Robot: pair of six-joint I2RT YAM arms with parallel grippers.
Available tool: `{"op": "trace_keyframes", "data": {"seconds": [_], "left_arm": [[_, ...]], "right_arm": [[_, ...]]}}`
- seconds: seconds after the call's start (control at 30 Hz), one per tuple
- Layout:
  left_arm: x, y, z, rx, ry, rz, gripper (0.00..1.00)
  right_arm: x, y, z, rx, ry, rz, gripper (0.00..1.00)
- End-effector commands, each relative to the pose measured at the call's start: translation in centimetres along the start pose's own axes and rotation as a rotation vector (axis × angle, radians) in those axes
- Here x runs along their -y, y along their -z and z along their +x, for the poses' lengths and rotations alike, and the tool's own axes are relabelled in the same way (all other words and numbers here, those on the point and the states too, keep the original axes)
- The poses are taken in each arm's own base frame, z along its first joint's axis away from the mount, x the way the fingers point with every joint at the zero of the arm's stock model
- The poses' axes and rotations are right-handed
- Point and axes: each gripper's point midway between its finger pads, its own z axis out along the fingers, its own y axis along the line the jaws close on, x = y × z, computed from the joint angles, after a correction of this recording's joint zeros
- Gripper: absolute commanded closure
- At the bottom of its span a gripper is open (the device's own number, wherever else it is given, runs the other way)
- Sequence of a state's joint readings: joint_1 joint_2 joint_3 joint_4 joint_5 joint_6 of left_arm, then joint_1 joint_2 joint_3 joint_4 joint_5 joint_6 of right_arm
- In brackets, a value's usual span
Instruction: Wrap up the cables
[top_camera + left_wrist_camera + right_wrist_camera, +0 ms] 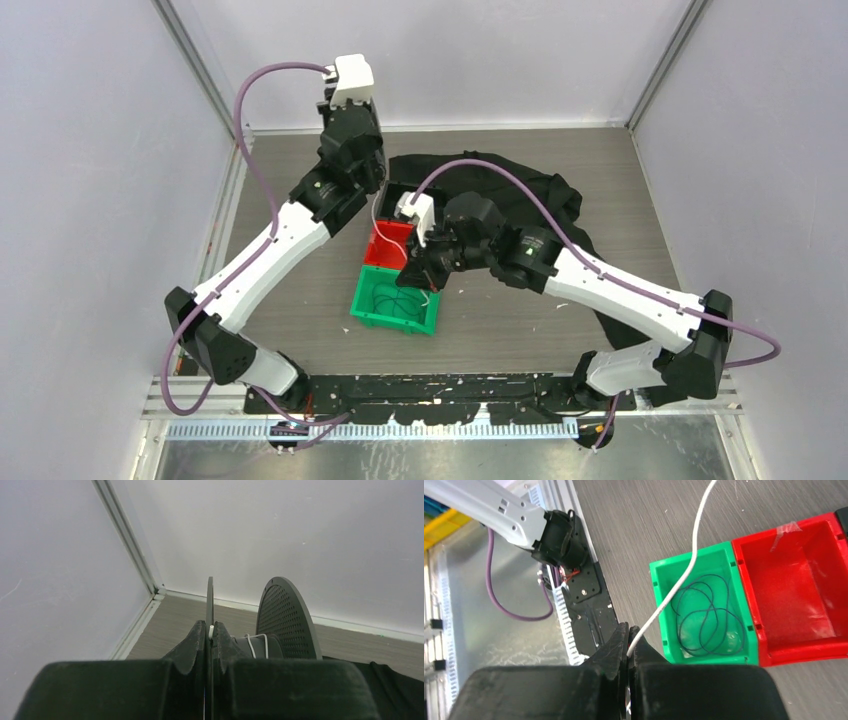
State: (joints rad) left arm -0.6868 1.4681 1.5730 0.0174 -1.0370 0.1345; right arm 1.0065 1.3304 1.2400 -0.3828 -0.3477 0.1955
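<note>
In the left wrist view my left gripper [210, 630] is shut on the thin front flange [210, 597] of a dark grey spool. A short white cable end [211, 630] is pinched against that flange. A couple of turns of white cable [257, 645] lie round the spool's hub, in front of its perforated back disc [287, 615]. My right gripper [629, 632] is shut on the white cable [685, 572], which runs up from its fingertips across the green bin [655, 580]. From above, the cable [378, 215] spans between the two grippers, with the right gripper [418, 268] over the bins.
The green bin [372, 310] holds thin dark cable loops [704, 615]. A red bin [794, 580] adjoins it, and a black bin lies behind. A black cloth [545, 195] covers the back right of the table. The enclosure's white walls stand close on three sides.
</note>
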Motion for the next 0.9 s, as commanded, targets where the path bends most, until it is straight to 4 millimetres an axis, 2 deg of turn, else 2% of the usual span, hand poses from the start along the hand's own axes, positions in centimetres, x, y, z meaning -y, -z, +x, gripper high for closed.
{"op": "trace_keyframes", "data": {"seconds": [0.0, 0.13, 0.23, 0.5, 0.73, 0.87], "left_arm": [[-0.2, 0.9, -3.1, 0.070, 0.084, 0.060, 0.99], [2.6, 1.7, -1.3, 0.016, -0.063, 0.258, 1.00], [3.7, 2.2, 0.6, -0.043, -0.158, 0.337, 0.99], [6.2, 5.9, 3.9, -0.140, -0.264, 0.649, 1.00], [7.6, 9.2, 6.5, -0.205, -0.316, 0.866, 0.99], [7.7, 11.3, 6.6, -0.210, -0.307, 0.980, 0.99]], "right_arm": [[-1.5, 4.2, -2.4, -0.009, 0.196, -0.008, 1.00], [-0.9, 6.0, -6.2, 0.083, 0.322, 0.068, 1.00], [0.1, 6.7, -8.6, 0.173, 0.364, 0.122, 1.00], [4.3, 9.1, -13.0, 0.349, 0.308, 0.226, 1.00], [8.7, 10.3, -14.2, 0.378, 0.251, 0.299, 1.00], [11.5, 10.5, -13.6, 0.365, 0.206, 0.340, 1.00]]}}
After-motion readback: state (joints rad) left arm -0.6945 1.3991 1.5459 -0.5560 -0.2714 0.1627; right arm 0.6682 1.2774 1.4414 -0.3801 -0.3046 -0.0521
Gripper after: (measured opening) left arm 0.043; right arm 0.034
